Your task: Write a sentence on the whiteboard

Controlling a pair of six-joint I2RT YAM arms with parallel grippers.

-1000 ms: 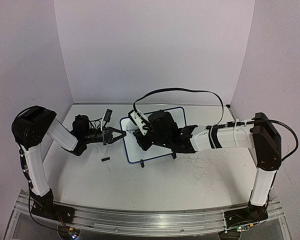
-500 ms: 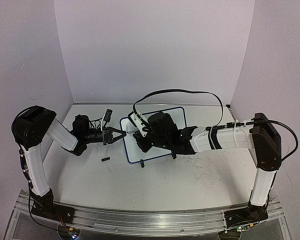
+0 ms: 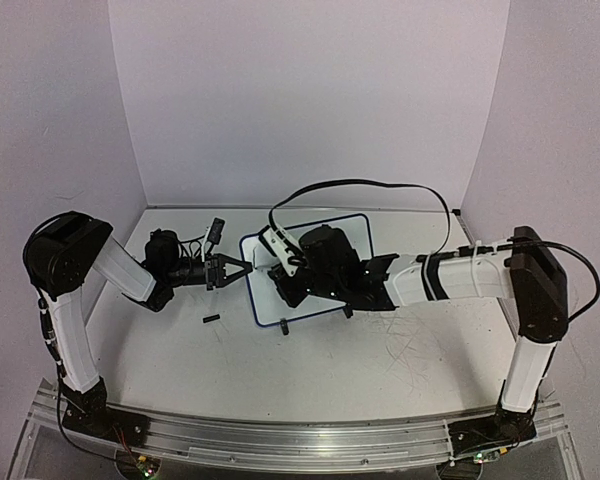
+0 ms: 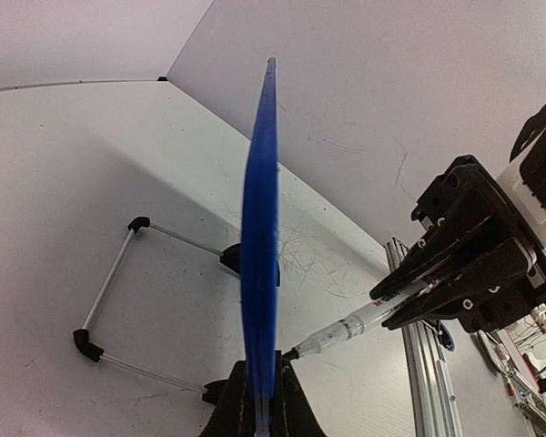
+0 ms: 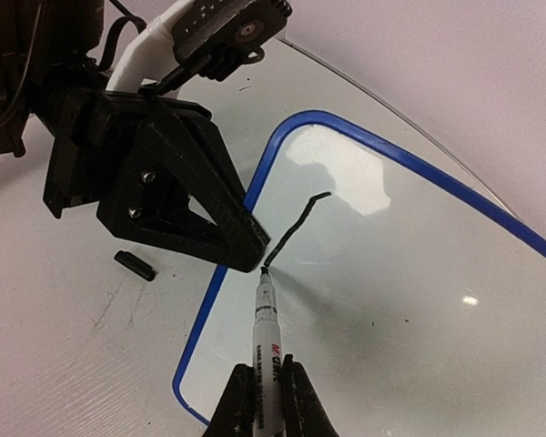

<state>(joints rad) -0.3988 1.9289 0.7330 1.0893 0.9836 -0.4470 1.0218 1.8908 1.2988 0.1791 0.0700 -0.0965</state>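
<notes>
The right gripper (image 5: 264, 405), jaws closed tight on a black marker (image 5: 267, 337), rests the pen's tip on the whiteboard (image 5: 400, 291) at the lower end of a short black stroke (image 5: 296, 228) near the board's left rim. The left gripper (image 4: 259, 410), jaws pinched shut on that blue rim, steadies the board as it leans on its wire stand (image 4: 107, 280) on the table (image 3: 310, 370). Writing cleanly from here likely calls for light, even pressure and small strokes running rightward over the board's blank face, with the left grip firm enough that the board cannot tip back.
</notes>
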